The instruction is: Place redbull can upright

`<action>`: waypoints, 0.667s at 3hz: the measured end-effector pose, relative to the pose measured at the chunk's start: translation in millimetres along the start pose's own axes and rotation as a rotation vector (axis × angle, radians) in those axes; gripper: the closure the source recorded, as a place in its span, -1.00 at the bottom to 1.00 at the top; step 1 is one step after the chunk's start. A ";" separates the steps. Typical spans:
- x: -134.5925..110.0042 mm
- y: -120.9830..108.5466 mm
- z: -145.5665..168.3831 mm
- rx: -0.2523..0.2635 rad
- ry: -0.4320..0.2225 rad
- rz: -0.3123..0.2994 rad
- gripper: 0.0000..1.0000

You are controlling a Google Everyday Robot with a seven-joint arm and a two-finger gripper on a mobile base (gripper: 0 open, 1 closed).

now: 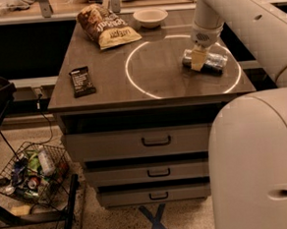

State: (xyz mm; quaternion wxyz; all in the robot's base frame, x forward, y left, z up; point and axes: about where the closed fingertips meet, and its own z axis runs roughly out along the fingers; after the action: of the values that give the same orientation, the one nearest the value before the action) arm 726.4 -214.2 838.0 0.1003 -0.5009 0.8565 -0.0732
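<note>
The redbull can (pixel 214 62) lies on its side on the right part of the table (pixel 111 79), inside a thin white circle (pixel 131 78) marked on the top. It is slim, silver and dark blue. My gripper (pixel 197 59) comes down from the white arm (pixel 235 16) and sits over the can's left half, its cream fingers (pixel 197 58) covering that part of the can. The can's right end shows past the fingers.
A dark snack bar (pixel 82 81) lies near the table's left front edge. A chip bag (pixel 107 26) and a white bowl (pixel 150 17) are at the back. Drawers (pixel 156 141) sit below. A wire basket of trash (pixel 31 171) stands on the floor at left.
</note>
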 end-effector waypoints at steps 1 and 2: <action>3.4 -0.8 -7.8 0.000 -0.013 0.011 1.00; 12.5 -2.6 -26.1 0.001 -0.047 0.041 1.00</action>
State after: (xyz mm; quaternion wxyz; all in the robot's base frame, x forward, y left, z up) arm 716.2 -225.7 862.6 0.1222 -0.4850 0.8639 -0.0600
